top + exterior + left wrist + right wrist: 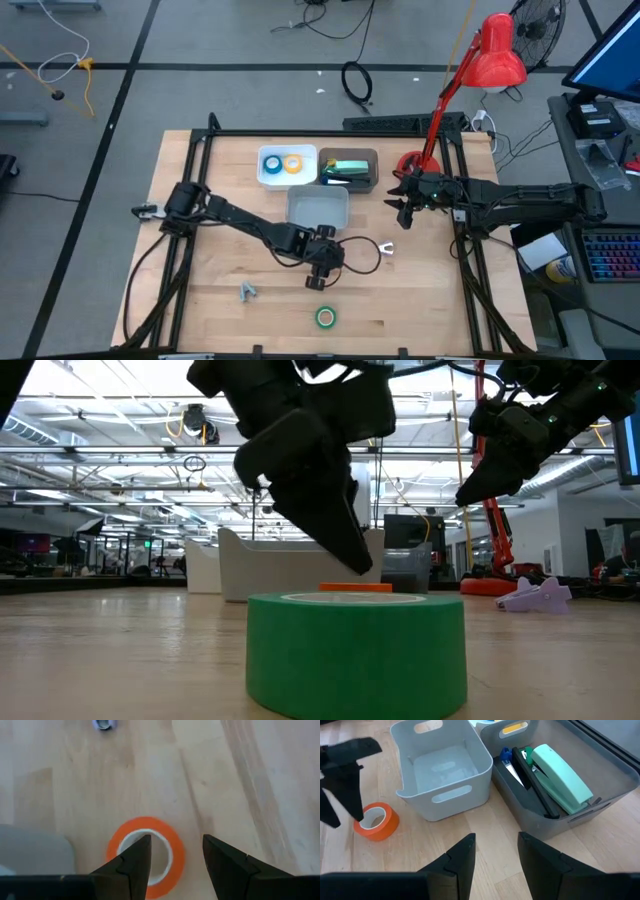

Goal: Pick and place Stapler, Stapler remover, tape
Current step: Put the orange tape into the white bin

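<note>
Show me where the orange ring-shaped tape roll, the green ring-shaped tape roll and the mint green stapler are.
orange ring-shaped tape roll (175,845): left wrist view, on its orange top face.
green ring-shaped tape roll (355,650): low view, on its outer side wall.
mint green stapler (561,774): right wrist view, on its top cover.

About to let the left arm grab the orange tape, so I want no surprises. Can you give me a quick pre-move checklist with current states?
1. Left end effector open: ok.
2. It straddles the orange tape wall, one finger over the hole: ok.
3. Tape lies flat on the table: ok.
4. Fingers low enough to grip: cannot tell.
5. Right end effector away, near the dark bin: ok.
6. Empty grey bin beside the tape, close to the arm: cannot tell if clear.
</note>
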`<state>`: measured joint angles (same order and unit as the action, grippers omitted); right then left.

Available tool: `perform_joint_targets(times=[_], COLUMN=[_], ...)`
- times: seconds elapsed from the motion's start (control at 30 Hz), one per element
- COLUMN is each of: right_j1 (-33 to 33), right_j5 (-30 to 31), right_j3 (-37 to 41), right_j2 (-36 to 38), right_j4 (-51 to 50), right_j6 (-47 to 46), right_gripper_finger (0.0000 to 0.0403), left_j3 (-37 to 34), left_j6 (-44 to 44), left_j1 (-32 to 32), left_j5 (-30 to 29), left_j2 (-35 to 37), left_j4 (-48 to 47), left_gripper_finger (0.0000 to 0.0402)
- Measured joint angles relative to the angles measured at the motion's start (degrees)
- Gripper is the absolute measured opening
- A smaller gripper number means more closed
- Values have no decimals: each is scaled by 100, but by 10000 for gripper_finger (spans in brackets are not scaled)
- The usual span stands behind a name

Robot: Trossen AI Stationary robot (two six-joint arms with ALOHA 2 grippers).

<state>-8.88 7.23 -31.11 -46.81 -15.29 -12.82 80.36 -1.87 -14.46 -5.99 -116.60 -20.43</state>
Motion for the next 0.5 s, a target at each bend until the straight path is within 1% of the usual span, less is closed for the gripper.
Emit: perform_joint_targets(times=[0.4, 0.5], right_j1=[-1, 0], right_j5=[0, -1], right_j3=[0, 1], right_j2=[0, -2], right_j4=[1, 2], right_j6=[0, 0], right_gripper_finger=[139, 139], left_j3=[-9, 0], left_j6=[257, 374], left_j1=[-2, 7], left_j5=[43, 169], left_j2=[-260, -336], left_j4=[-67, 62], left_gripper_finger=[182, 181])
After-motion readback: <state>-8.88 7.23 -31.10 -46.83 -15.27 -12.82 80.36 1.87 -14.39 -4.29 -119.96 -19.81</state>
